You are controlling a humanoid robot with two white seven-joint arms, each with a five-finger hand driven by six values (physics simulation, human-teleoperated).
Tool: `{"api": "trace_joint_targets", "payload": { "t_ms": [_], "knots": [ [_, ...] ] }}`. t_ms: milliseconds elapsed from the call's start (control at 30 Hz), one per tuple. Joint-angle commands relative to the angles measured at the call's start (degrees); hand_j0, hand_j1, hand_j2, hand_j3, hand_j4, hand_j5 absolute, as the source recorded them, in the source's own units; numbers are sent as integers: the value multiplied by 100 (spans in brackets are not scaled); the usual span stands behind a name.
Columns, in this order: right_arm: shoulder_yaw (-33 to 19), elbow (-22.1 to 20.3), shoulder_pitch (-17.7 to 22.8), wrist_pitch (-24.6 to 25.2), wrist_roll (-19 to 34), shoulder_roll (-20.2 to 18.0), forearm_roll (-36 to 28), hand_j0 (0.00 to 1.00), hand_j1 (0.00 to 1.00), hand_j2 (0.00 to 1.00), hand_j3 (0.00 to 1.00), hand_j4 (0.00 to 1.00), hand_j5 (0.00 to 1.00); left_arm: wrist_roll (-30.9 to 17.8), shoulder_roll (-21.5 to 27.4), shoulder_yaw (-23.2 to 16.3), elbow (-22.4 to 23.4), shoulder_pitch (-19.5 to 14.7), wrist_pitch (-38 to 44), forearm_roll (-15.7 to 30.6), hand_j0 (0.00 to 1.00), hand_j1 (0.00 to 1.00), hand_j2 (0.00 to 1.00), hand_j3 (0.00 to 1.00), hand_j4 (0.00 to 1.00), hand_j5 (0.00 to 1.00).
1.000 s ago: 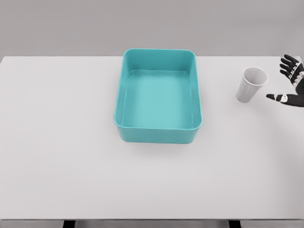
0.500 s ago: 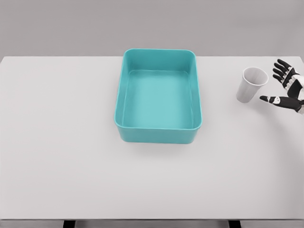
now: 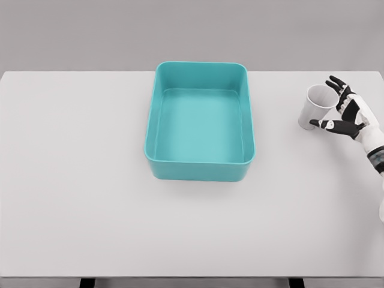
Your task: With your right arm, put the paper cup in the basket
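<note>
Here's the white tapered paper cup, upright on the pale grey table at the right of the frame, well apart from the teal rectangular plastic basket sitting centre-frame. The right hand is right beside the cup, fingers splayed and released, thumb low against the cup's front, the rest fanned behind the rim. Nothing is gripped yet. To get this right, the palm wants to settle against the wall before the fingers wrap evenly around the middle; a light squeeze should do, since thin paper probably buckles or tips easily. The left arm is out of shot.
</note>
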Motion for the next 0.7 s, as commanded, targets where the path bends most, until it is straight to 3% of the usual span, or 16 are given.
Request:
{"api": "trace_joint_targets", "payload": {
  "t_ms": [0,667],
  "knots": [
    [4,14,0,2,0,2,-31,100,100,100,100,100,100,-1,0,6,0,0,0,0,100,100,100,100,100,100],
    [13,471,-158,-7,0,2,-13,100,100,100,100,100,100,-1,0,-3,0,0,0,0,100,100,100,100,100,100]
  ]
}}
